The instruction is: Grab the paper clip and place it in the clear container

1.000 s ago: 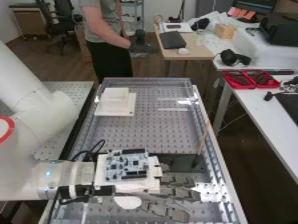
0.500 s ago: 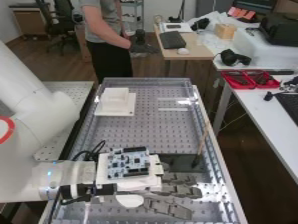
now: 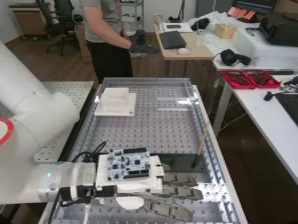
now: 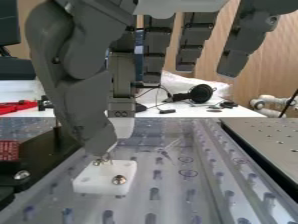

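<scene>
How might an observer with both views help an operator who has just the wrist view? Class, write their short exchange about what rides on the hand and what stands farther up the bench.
Operator: I have only the wrist view. What rides on top of the hand?
Observer: A circuit board, lying with its components facing up.
Operator: And what stands towards the far end of the bench?
Observer: A white block, on a flat white plate.
</scene>
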You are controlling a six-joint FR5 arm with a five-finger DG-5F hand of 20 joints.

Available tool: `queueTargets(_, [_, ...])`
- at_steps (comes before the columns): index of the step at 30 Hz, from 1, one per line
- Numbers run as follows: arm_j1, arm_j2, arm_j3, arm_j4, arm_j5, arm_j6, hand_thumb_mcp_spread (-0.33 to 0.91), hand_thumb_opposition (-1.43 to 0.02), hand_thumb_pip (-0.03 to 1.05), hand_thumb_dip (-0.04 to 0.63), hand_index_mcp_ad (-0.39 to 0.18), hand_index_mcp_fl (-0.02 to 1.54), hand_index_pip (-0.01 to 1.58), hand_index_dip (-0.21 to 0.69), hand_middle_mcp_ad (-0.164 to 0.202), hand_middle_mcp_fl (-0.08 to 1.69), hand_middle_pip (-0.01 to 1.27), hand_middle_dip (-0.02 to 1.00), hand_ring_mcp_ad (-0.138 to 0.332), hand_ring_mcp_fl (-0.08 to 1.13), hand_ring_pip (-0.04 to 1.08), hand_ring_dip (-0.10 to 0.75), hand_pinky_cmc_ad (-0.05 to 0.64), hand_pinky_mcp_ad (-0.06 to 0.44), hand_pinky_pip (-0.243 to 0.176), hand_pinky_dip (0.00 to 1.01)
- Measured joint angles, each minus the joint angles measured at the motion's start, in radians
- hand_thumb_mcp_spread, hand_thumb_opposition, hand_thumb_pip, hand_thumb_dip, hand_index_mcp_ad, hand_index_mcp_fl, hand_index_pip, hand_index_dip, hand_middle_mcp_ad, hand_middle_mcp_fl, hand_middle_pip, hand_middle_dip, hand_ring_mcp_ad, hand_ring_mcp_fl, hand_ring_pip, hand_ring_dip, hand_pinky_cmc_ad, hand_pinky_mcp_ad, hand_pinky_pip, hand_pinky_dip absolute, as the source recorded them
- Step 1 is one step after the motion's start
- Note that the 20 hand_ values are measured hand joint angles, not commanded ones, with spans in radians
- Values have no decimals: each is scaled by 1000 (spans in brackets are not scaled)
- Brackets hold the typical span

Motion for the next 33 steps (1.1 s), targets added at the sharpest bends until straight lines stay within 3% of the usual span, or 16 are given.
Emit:
queueTargets(18, [2, -7, 7, -10, -4, -10, 487, -909, 562, 284, -141, 468, 1403, 42, -30, 248, 122, 188, 63, 112, 105, 93, 279, 265, 84, 195])
queueTargets(33, [3, -12, 13, -4, 1, 7, 492, -942, 559, 284, -141, 590, 1440, 37, -26, 265, 119, 188, 63, 110, 108, 93, 281, 265, 84, 195])
